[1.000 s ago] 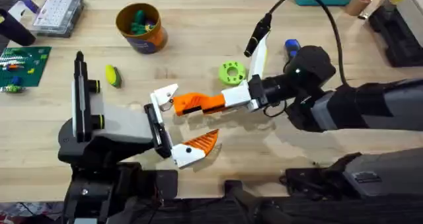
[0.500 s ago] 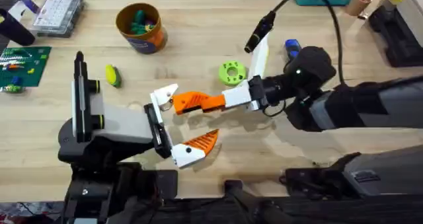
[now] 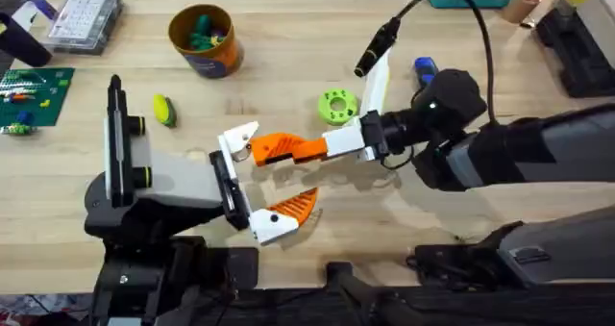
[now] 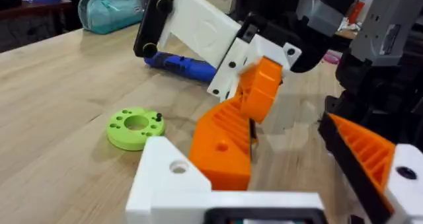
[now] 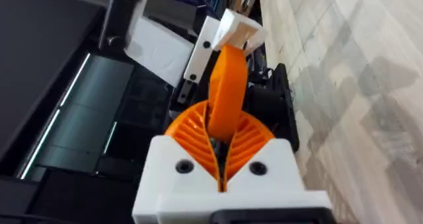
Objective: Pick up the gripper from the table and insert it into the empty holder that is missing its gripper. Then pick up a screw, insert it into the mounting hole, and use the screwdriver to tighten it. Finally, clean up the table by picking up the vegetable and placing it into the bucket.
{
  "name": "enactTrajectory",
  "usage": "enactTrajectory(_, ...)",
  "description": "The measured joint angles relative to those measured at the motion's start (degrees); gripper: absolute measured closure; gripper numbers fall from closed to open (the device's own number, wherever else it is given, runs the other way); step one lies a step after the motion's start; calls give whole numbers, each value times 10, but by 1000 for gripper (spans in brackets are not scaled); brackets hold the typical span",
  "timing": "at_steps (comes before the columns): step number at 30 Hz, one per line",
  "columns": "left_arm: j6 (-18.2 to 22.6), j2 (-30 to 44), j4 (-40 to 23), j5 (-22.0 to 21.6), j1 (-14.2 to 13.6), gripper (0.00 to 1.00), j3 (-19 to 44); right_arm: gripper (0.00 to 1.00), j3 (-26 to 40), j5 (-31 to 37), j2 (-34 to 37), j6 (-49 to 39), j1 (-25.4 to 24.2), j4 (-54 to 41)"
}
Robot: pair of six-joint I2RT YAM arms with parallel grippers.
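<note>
Overhead: right gripper [image 3: 317,150] jaws clamp the gripper [image 3: 274,148] against the holder [image 3: 237,138]; left jaws wide.

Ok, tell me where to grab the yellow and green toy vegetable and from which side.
Grip the vegetable across its narrow middle, coming straight down. It lies flat on the table, oblong, with bare wood along both long sides, so closing across it looks unobstructed.

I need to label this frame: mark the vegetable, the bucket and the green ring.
vegetable [image 3: 165,111], overhead view, on its yellow and green body.
bucket [image 3: 213,57], overhead view, on its outer wall by the label band.
green ring [image 4: 129,133], left wrist view, on its flat top face.
</note>
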Motion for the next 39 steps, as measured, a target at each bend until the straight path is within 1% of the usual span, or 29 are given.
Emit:
enactTrajectory(13,0,0,0,0,0,15,0,980,0,2,0,0,0,0)
enactTrajectory(23,0,0,0,0,0,15,0,980,0,13,0,21,0,0)
enactTrajectory(32,0,0,0,0,0,14,0,980,1,18,0,28,14,0)
enactTrajectory(39,0,0,0,0,0,15,0,980,15,17,5,30,15,-1)
